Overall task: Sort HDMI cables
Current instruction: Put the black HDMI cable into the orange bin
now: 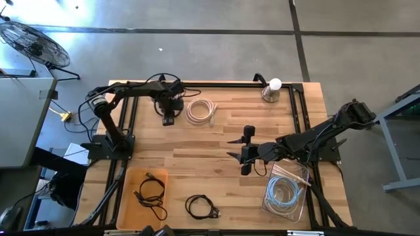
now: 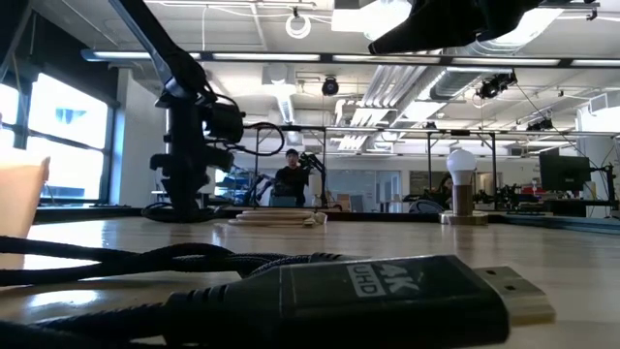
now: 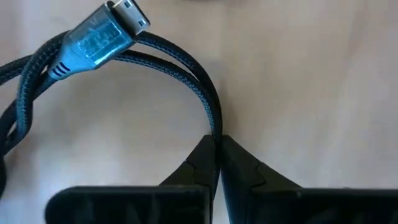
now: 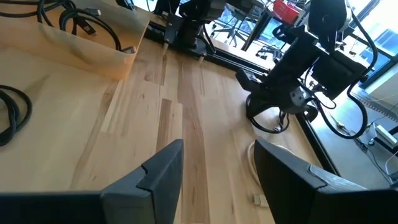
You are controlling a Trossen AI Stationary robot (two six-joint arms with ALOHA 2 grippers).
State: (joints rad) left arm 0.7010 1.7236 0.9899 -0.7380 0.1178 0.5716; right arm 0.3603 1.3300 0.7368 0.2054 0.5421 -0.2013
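Left hand (image 1: 168, 120) sits at the far side of the worktop (image 1: 216, 147), its fingers (image 3: 200, 163) pinched together on a black braided cable (image 3: 186, 68) whose loop and metal plug lie just ahead of the fingertips. Just beside it lies a cream coil (image 1: 201, 111). Right hand (image 1: 245, 149) hovers above mid-worktop with fingers (image 4: 163, 167) partly open and nothing between them. Another black coil (image 1: 200, 207) lies at the near edge, well apart from both hands. More black cable rests in the tan tray (image 1: 130, 178), and a pale bluish coil (image 1: 286, 192) in the clear bin (image 1: 270, 202).
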